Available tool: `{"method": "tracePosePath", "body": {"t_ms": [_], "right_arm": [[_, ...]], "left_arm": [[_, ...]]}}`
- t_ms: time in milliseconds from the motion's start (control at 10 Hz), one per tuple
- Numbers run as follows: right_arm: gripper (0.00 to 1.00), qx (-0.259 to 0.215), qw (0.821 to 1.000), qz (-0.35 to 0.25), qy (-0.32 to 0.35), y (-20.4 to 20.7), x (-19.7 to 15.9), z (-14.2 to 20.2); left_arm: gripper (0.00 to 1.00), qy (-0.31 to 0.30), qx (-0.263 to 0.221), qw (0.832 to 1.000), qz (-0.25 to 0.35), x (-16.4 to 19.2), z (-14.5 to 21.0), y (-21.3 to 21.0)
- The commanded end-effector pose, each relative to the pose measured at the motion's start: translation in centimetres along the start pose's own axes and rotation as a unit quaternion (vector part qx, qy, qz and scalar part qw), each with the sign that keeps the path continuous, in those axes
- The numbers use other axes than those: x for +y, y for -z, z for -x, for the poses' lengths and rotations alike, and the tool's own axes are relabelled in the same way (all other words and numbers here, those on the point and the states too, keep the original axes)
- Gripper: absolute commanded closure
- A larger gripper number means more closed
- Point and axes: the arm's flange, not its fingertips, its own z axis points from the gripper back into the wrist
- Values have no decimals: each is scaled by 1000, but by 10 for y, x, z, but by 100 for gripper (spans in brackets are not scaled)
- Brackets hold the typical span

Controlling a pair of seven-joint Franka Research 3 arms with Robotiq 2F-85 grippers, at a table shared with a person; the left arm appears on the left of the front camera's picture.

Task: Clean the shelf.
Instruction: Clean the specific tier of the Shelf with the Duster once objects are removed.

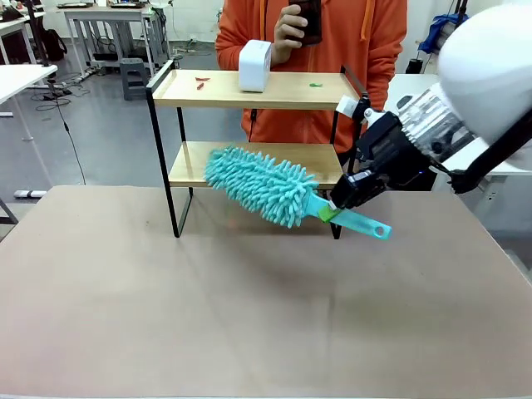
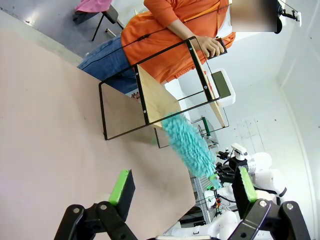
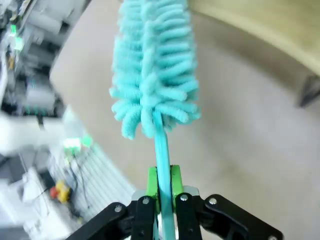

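Wood boards in a thin black frame: the shelf stands at the far side of the table, probably light enough to skid if shoved. My right gripper is clamped on the duster by its stiff handle (soft fluffy head near the lower board). My left gripper hangs wide open, empty.

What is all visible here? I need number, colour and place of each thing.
shelf: 1, light wood, black frame, on the table
duster: 1, turquoise, before the lower board
box: 1, white, top board
red scraps: 2, top board, left
green scrap: 1, top board, right
table: 1, brown, under the shelf
person: 1, orange top, behind the shelf
left gripper: 1, black, green pads, open, above the table
right gripper: 1, black, green pads, shut on duster handle
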Motion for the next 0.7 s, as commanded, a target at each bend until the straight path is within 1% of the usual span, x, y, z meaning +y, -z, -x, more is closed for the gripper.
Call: {"method": "tracePosePath", "body": {"t_ms": [0, 100, 200, 300, 500, 600], "right_arm": [[88, 64, 993, -86, -55, -24, -7, 16], [88, 77, 988, -112, -80, -39, -7, 28], [88, 58, 988, -124, -74, -52, -11, 35], [88, 42, 989, -124, -69, -60, -15, 40], [88, 33, 988, -138, -67, -70, -18, 49], [88, 34, 985, -150, -75, -88, -19, 62]], "left_arm": [[0, 9, -8, 1000, 10, -1, 0, 2], [0, 9, -8, 1000, 10, -1, 0, 2], [0, 9, -8, 1000, 10, -1, 0, 2], [0, 9, -8, 1000, 10, -1, 0, 2], [0, 9, -8, 1000, 10, -1, 0, 2], [0, 9, -8, 1000, 10, -1, 0, 2]]}}
